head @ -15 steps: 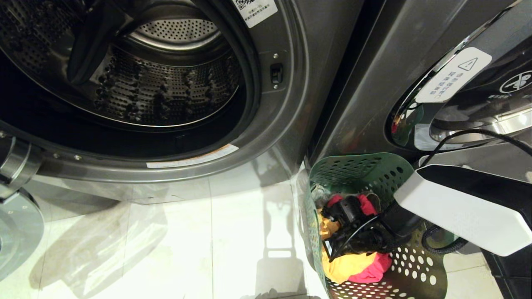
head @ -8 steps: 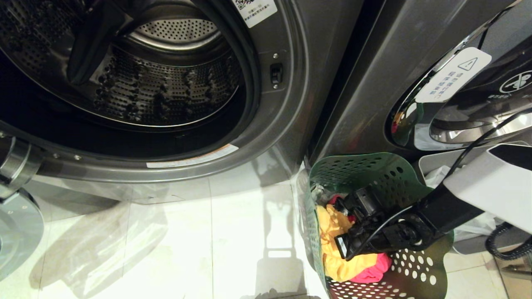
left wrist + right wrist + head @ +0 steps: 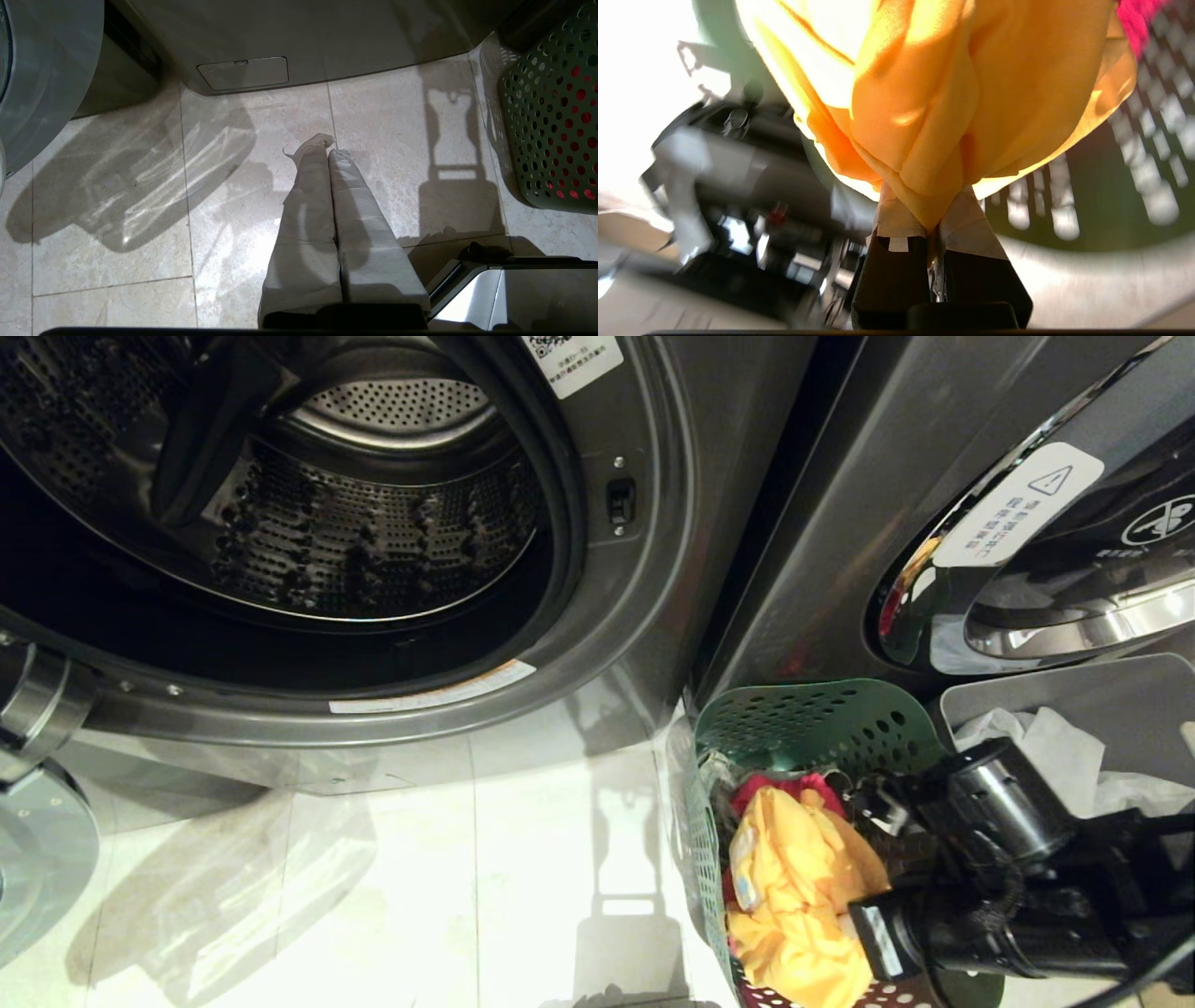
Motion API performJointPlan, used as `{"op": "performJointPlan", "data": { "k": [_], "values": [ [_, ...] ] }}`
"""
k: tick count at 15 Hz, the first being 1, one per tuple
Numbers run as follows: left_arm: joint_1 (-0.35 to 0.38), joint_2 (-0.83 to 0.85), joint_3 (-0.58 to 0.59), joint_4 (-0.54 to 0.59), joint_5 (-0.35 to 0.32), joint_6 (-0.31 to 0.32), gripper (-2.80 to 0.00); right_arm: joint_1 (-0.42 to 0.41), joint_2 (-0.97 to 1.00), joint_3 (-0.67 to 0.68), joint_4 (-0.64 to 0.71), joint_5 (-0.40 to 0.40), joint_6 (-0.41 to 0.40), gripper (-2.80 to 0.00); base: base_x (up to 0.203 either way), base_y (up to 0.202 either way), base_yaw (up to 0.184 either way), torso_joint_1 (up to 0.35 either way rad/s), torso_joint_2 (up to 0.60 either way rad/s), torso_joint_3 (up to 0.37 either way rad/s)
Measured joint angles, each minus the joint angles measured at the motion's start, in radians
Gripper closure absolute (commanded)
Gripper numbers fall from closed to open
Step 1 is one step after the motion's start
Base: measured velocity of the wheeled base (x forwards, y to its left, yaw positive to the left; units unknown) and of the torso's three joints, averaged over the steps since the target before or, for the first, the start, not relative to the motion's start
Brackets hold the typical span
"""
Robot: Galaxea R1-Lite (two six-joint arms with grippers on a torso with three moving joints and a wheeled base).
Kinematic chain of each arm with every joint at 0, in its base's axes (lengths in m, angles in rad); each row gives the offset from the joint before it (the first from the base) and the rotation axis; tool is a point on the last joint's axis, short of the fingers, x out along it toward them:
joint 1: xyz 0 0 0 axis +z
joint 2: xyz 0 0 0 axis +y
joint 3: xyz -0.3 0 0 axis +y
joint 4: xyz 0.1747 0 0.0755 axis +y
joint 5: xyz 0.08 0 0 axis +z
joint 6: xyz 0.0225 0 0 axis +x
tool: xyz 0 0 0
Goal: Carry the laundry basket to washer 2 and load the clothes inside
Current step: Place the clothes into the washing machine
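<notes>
Green perforated laundry basket [image 3: 822, 728] on the tiled floor [image 3: 523, 859], just right of the open washer drum [image 3: 373, 504], drum dark with no clothes visible. In the basket: yellow garment [image 3: 794, 887] on top, pink cloth [image 3: 775, 789] beneath. Right gripper [image 3: 931, 219] pinching a fold of the yellow garment over the basket. Left gripper [image 3: 329, 151] above bare floor, fingers pressed together, holding nothing. Grey bin [image 3: 1074, 700] beside the basket, white crumpled material [image 3: 1055, 747] inside.

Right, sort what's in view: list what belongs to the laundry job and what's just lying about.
Job:
- green perforated plastic basket
- yellow cloth garment, clamped by right gripper
- pink garment
- open grey washer drum

Lying about:
- grey bin with white liner
- neighbouring washer's door
</notes>
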Motion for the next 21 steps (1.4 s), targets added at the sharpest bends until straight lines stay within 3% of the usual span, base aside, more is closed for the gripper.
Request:
{"op": "performJointPlan", "data": {
  "k": [4,9,14,21],
  "values": [
    [0.001,0.000,0.000,0.000,0.000,0.000,0.00,0.039,-0.277,-0.012,0.306,-0.096,0.011,0.00,0.000,0.000,0.000,0.000,0.00,0.000],
    [0.001,0.000,0.000,0.000,0.000,0.001,0.00,0.045,-0.540,-0.001,0.549,-0.137,-0.126,0.00,0.000,0.000,0.000,0.000,0.00,0.000],
    [0.000,0.000,0.000,0.000,-0.001,0.005,0.00,0.045,-0.703,0.079,0.600,-0.140,-0.164,0.00,0.000,0.000,0.000,0.000,0.00,0.000],
    [0.002,0.000,-0.001,0.001,-0.004,0.003,0.00,0.044,-0.734,0.107,0.600,-0.142,-0.168,0.00,0.001,0.025,-0.002,0.000,0.00,0.001]
  ]
}}
